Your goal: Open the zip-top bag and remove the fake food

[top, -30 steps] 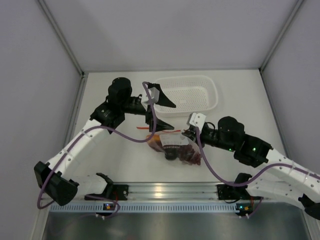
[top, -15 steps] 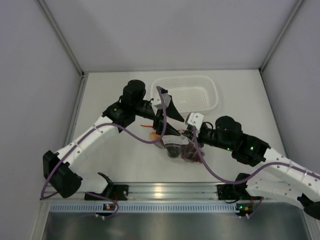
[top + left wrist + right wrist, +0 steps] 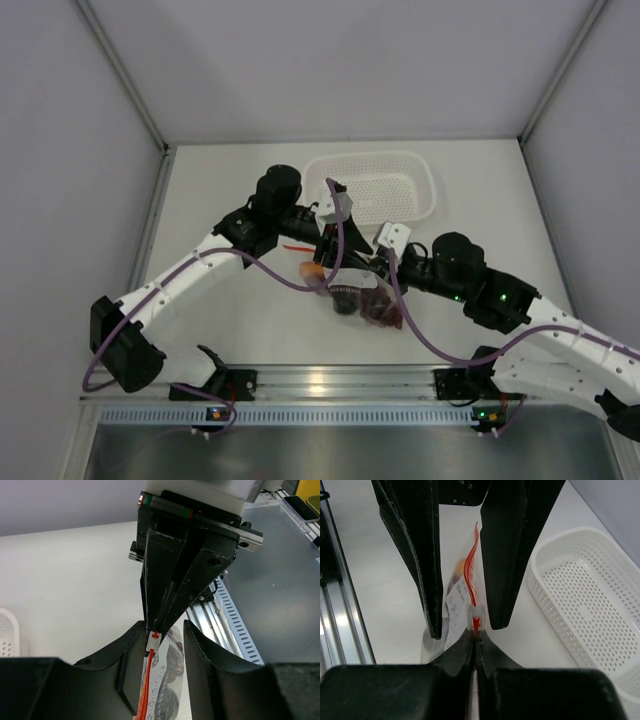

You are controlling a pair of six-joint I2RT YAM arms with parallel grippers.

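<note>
The clear zip-top bag (image 3: 358,296) hangs between both arms, near the table's middle. Its orange-red zip strip (image 3: 471,575) ends in a white slider (image 3: 475,617). My right gripper (image 3: 475,641) is shut on the bag's edge, right at the slider. In the left wrist view, my left gripper (image 3: 165,630) straddles the zip strip (image 3: 148,680) with its jaws apart and a gap on either side. Fake food lies inside the bag: an orange piece (image 3: 312,270) and dark red pieces (image 3: 380,308). The bag's lower part is hidden by the fingers in both wrist views.
A white perforated basket (image 3: 425,190) stands behind the grippers, also in the right wrist view (image 3: 580,590). An aluminium rail (image 3: 330,380) runs along the near edge. Grey walls enclose the table on three sides.
My left gripper has swung right and forward to the bag, and its jaws have narrowed around the zip strip. The right gripper stays shut on the bag.
</note>
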